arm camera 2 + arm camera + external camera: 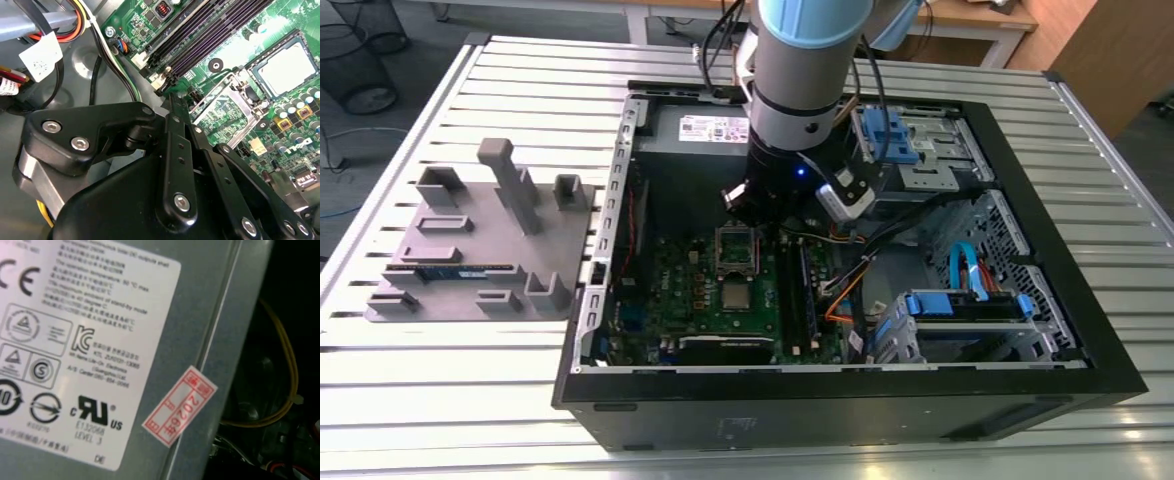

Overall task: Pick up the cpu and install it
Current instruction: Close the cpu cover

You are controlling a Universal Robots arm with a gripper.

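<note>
Inside the open case [854,385], the gripper [750,205] is held near the socket frame's [225,112] corner, and it is fully closed; the cpu [282,67] is laid flat just beside.

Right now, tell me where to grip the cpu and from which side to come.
Take the cpu by two opposite pale edges, probably from straight above: it lies flat, metal top up, on the motherboard beside the socket frame.

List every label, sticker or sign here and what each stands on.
White label: on the grey power supply; safety marks, fine print blurred.
Red sticker: across its edge; digits unclear.
White tag: by the wire bundle; too small.
</note>
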